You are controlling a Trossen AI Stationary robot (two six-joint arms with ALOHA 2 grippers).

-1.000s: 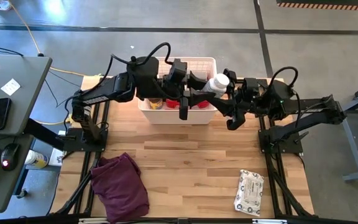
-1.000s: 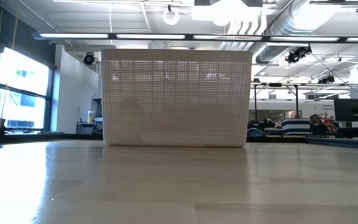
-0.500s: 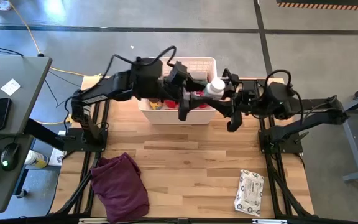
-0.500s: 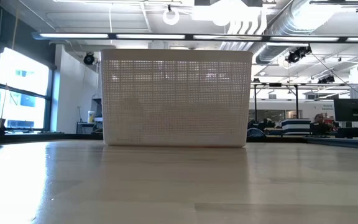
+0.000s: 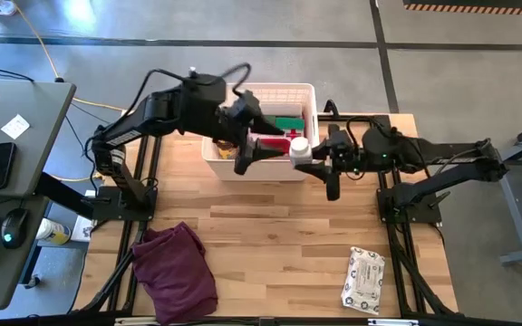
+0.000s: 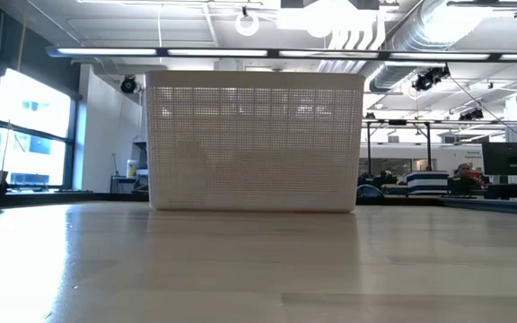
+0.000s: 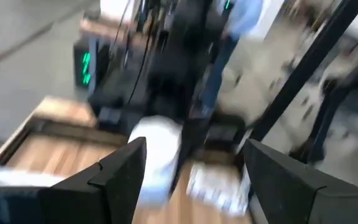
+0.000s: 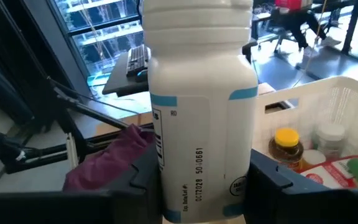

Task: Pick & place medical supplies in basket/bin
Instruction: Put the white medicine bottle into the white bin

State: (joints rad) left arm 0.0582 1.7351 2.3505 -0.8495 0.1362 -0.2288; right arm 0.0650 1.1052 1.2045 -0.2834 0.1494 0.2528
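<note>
The white perforated basket (image 5: pixel 304 94) (image 6: pixel 256 142) stands at the table's far middle. In it I see a red case (image 5: pixel 270 143), a green roll (image 5: pixel 288 122), an amber bottle with a yellow cap (image 8: pixel 287 145) and a small white bottle (image 8: pixel 330 137). My right gripper (image 5: pixel 310 158) (image 8: pixel 204 186) reaches in from the right and is shut on a white bottle with a blue-edged label (image 5: pixel 299 148) (image 8: pixel 201 112) above the basket's near right corner. My left gripper (image 5: pixel 243 156) (image 7: pixel 191 168) hangs open over the basket's near left part. The white wipes pack (image 5: pixel 363 279) lies flat near the table's near right corner. My right gripper pinches the white bottle's lower body (image 8: pixel 197 186) between its two fingers (image 8: pixel 138 177), one on each side. The fingers come level from the table's right. The bottle is lifted clear above the basket's near rim, its cap (image 8: pixel 194 12) pointing away from the fingers.
A dark purple cloth (image 5: pixel 178 270) lies crumpled at the table's near left. The middle of the wooden table (image 5: pixel 279 235) in front of the basket is bare. A desk with a phone and mouse (image 5: pixel 7 163) stands beyond the left edge.
My right gripper has lowered the white bottle above the basket's near right corner. My left gripper has drawn back toward the left over the basket.
</note>
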